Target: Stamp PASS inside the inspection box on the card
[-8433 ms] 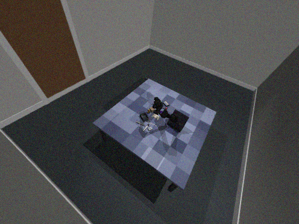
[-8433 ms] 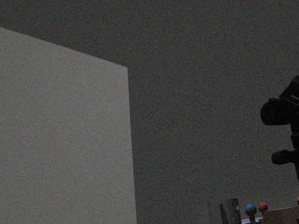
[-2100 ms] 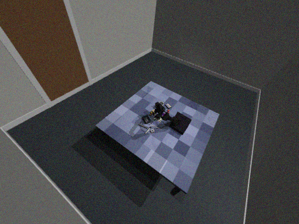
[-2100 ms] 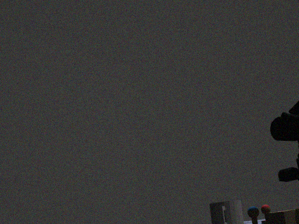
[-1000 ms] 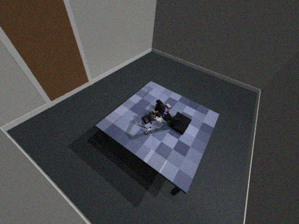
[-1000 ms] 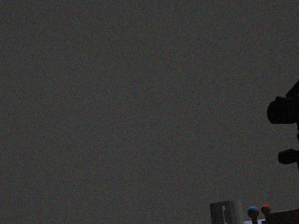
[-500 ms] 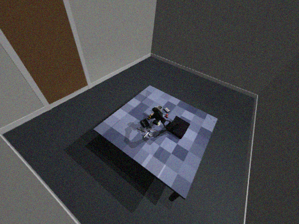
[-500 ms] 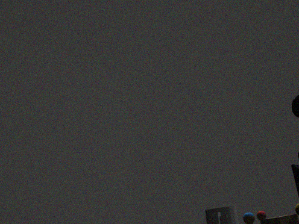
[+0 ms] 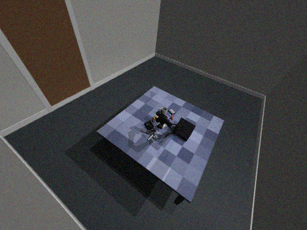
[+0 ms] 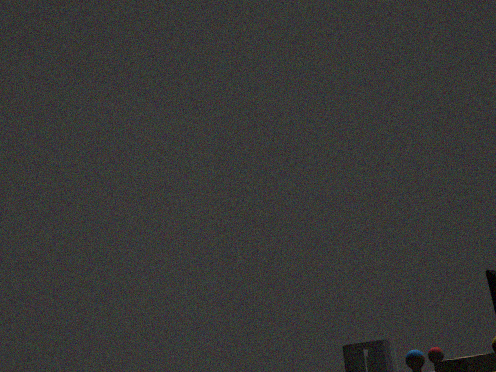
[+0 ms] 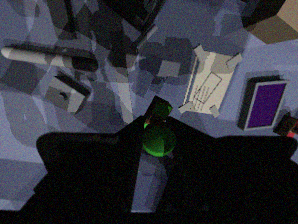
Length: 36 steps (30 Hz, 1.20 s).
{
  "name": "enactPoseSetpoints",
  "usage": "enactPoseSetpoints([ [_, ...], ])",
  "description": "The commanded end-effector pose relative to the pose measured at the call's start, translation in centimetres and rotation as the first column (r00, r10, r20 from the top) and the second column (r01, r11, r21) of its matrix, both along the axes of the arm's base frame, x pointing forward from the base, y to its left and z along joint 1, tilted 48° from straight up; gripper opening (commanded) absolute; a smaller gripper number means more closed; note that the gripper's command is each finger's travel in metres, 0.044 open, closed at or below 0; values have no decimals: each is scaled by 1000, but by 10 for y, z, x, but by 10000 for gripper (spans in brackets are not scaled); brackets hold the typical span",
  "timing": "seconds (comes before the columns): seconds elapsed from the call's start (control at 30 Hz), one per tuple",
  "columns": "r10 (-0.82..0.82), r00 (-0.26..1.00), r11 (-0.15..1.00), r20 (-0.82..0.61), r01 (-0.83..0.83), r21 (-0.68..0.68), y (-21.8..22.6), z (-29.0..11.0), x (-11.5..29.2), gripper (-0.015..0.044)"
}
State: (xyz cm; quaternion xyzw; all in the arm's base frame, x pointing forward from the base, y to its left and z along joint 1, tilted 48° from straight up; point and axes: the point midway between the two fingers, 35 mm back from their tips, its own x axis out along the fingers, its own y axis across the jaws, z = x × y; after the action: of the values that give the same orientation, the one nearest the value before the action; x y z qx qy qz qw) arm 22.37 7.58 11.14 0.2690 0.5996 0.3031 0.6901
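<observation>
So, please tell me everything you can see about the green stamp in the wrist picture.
The green stamp has a round, glossy bright-green knob on a darker green body that ends in a squarish foot. It looks like plastic. The gripper is shut on it, with the dark gripper body filling the picture below. The foot points toward the bench, left of the white card. Whether it touches the bench is not clear.
</observation>
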Motion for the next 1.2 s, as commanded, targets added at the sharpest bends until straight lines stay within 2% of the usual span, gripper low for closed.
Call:
enactPoseSetpoints([
  [0.0, -1, 1000, 1000, 0, 1, 3, 5, -3, 0, 0],
  [1.17, -2, 1000, 1000, 2, 2, 10, 47, -39, 3, 0],
])
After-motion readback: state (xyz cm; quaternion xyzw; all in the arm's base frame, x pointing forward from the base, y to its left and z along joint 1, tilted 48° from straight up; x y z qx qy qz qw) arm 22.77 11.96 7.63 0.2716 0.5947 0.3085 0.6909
